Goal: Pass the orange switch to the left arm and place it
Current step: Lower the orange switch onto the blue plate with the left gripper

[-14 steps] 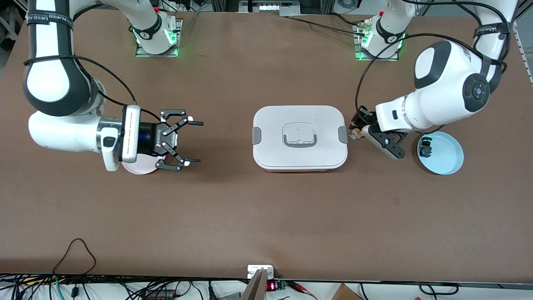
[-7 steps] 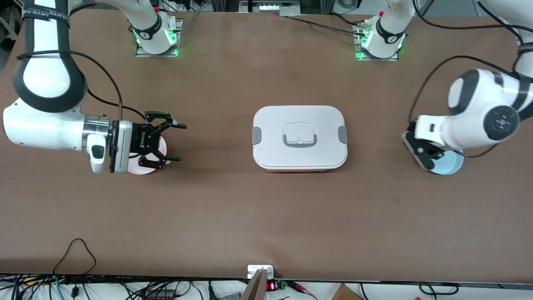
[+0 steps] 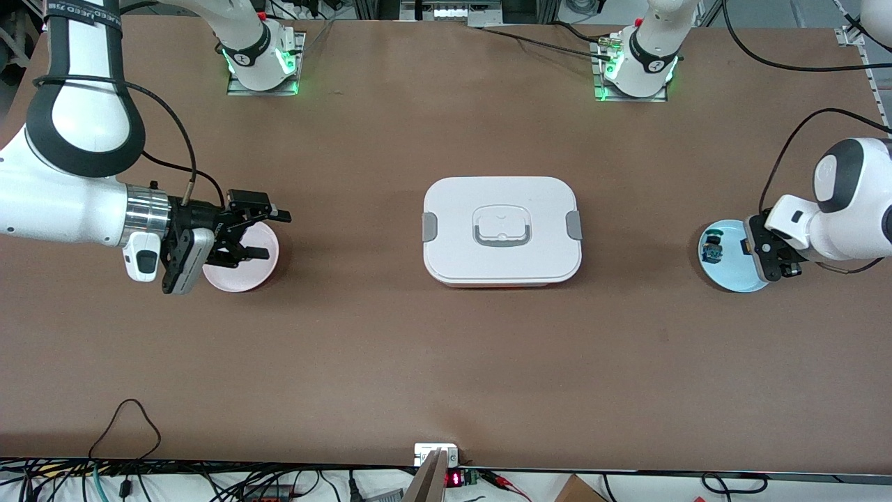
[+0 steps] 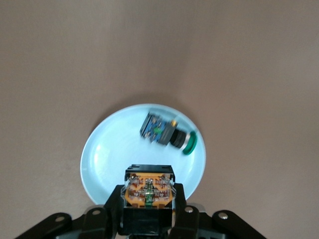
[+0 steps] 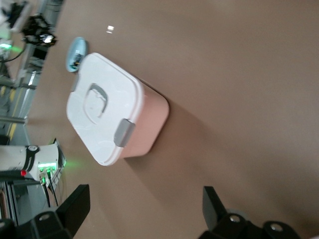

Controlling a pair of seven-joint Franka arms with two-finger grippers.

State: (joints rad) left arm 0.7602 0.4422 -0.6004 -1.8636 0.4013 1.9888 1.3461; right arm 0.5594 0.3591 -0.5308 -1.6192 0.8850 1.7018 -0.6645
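Note:
The orange switch (image 4: 148,185) sits between the fingers of my left gripper (image 4: 148,199), its orange end with tan terminals facing the camera. That left gripper (image 3: 761,252) is shut on it, up in the air over the light-blue plate (image 3: 730,273) at the left arm's end of the table. The white box (image 3: 502,230) stands mid-table, lid on, apart from both grippers. My right gripper (image 3: 275,236) is open with nothing in it, over the pink plate (image 3: 244,270). In the right wrist view the box (image 5: 107,117) lies well off from the open right gripper (image 5: 144,209).
A small blue-and-green switch (image 4: 167,132) lies on the light-blue plate (image 4: 109,159); it also shows in the front view as a blue-and-green switch (image 3: 712,249). Bare brown table surrounds the box. Cables and a small device (image 3: 437,454) lie at the table edge nearest the front camera.
The left arm has drawn back from beside the box to over the light-blue plate, still holding the switch. The right arm has pulled away from the box, staying open over the pink plate.

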